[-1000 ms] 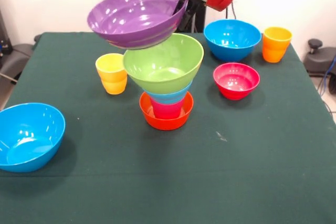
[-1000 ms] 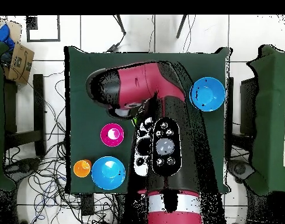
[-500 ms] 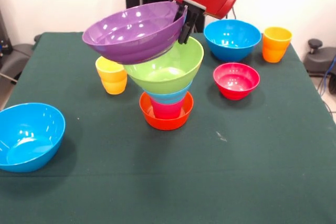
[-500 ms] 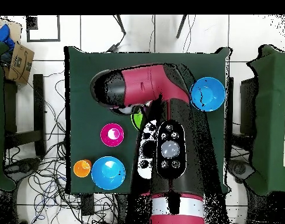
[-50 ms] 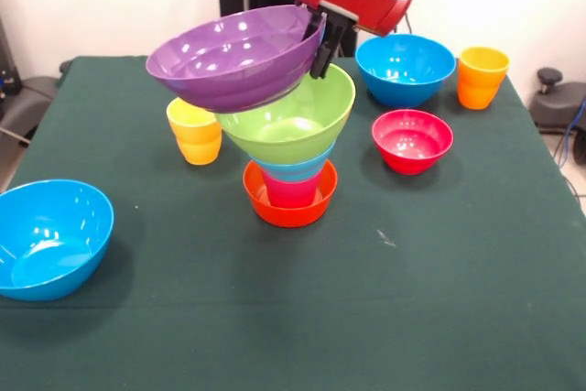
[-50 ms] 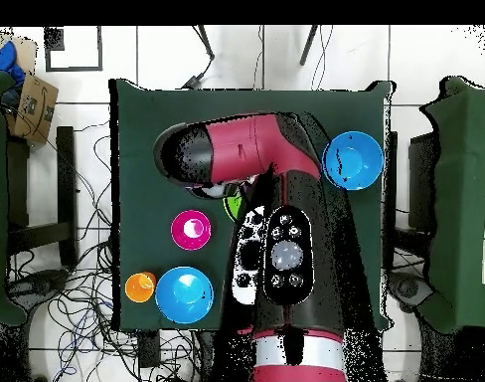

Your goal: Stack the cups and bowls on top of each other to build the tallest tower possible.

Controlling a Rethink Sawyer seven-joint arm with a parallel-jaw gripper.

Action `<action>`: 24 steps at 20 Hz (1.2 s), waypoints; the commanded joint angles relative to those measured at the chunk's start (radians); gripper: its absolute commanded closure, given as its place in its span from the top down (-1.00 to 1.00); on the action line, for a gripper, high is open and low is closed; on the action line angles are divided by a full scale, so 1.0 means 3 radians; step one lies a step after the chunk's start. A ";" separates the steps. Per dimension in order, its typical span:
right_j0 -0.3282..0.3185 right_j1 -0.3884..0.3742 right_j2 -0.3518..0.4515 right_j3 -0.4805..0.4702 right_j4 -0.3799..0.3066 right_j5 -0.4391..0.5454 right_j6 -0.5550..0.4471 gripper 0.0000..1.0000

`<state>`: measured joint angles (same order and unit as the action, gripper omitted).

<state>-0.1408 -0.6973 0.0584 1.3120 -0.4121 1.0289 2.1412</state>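
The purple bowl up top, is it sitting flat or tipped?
Tipped. The purple bowl hangs from the gripper over the green bowl, with its rim higher on the side where the gripper pinches it and lower toward the yellow cup.

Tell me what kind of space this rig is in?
Likely a robotics lab, not a home. The green-clothed table sits on a white tiled floor strewn with loose cables, more such tables flank it, and a cardboard box lies beside.

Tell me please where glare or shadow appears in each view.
Front view: bright glare spots on the purple bowl and on the near blue bowl, which casts a soft shadow on the table. Overhead view: the arm hides the tower; a white glint shows in the pink bowl.
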 commanded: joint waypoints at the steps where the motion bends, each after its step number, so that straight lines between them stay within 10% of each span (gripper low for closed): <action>1: 0.0067 0.0257 0.0089 0.0229 0.0036 -0.0087 0.0232 -1.00; 24: 0.0127 0.0384 0.0055 0.0127 0.0140 -0.0115 0.0258 -1.00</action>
<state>-0.1178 -0.6004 0.0521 1.3115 -0.3800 1.0286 2.1412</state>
